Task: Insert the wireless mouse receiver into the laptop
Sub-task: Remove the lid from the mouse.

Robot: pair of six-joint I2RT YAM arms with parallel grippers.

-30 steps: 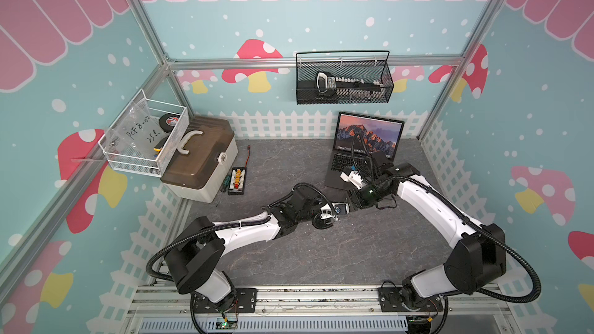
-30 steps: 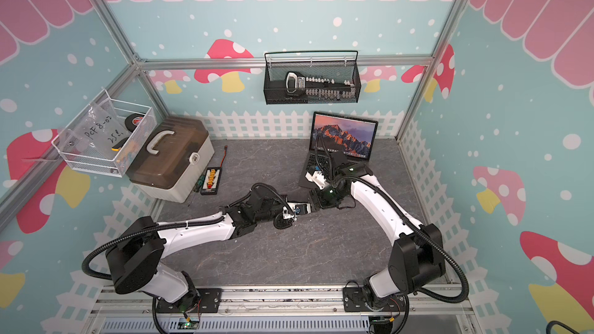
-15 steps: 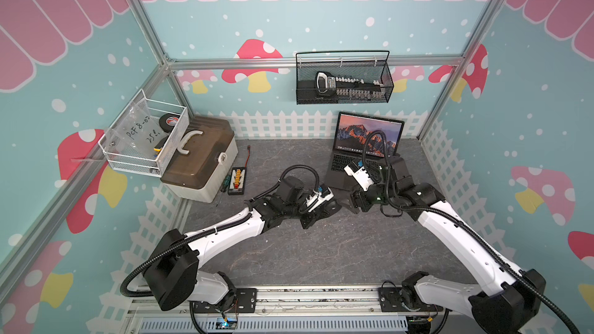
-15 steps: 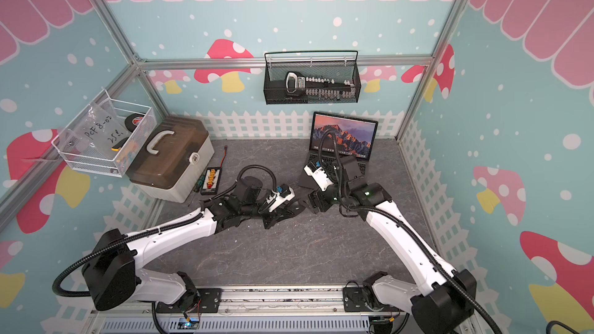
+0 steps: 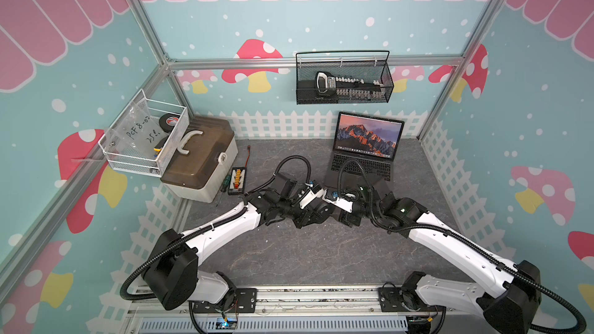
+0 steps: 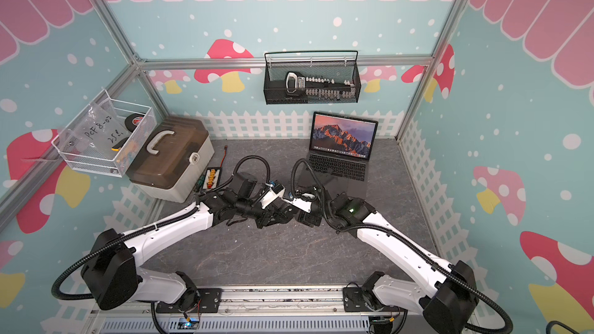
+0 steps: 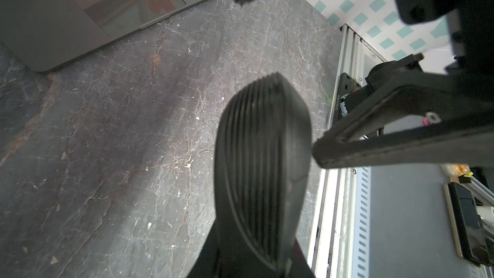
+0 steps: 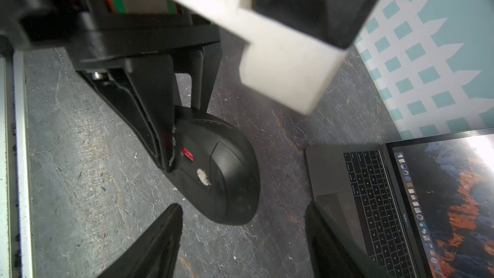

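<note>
My left gripper (image 8: 184, 140) is shut on the black wireless mouse (image 8: 219, 172), holding it above the grey mat. The mouse's flat side, with a red tab and a pale round mark, faces the right wrist view. In the left wrist view the ribbed mouse (image 7: 262, 156) fills the space between the jaws. My right gripper (image 8: 243, 225) is open, its tips just short of the mouse's end and holding nothing. The two grippers meet at mid-table in a top view, left gripper (image 5: 310, 215) and right gripper (image 5: 337, 212). The open laptop (image 5: 366, 155) stands behind them. The receiver is hidden.
A brown-lidded toolbox (image 5: 199, 159) and a white wire basket (image 5: 144, 136) stand at the back left. A connector board with a screwdriver (image 5: 236, 181) lies beside the toolbox. A black mesh basket (image 5: 344, 81) hangs on the back wall. White picket fencing rims the mat.
My left gripper has carried the mouse to the left. The right arm has drawn back to face the mouse, and its jaws have spread wider.
</note>
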